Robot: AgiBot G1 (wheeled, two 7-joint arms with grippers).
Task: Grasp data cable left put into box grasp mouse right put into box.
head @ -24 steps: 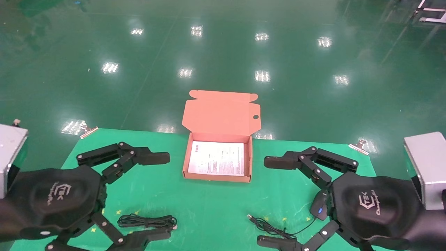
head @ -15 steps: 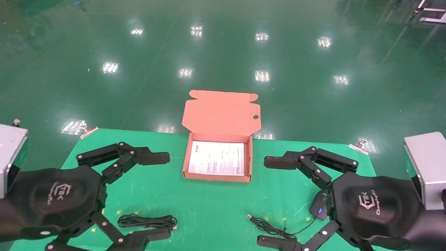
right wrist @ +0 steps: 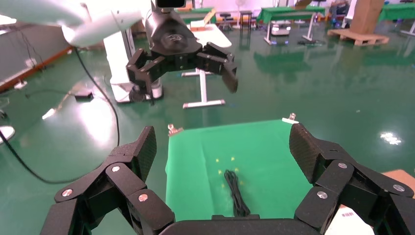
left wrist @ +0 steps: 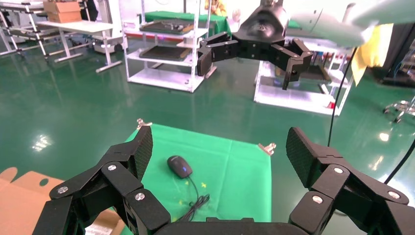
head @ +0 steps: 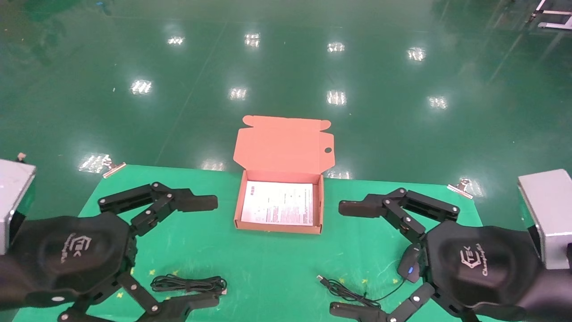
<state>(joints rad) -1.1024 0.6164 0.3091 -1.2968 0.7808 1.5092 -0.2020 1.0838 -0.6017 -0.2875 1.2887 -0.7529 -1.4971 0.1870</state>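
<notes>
The open orange-brown box sits at the middle back of the green mat with a white leaflet inside and its lid standing open behind. The looped black data cable lies front left; it also shows in the right wrist view. The black mouse lies front right, partly hidden by my right gripper's body, with its cord trailing left; it also shows in the left wrist view. My left gripper is open above the cable. My right gripper is open above the mouse's cord.
The green mat is held by metal clips at its back corners. The grey metal parts at the far left and far right belong to my arms. Glossy green floor lies beyond the table.
</notes>
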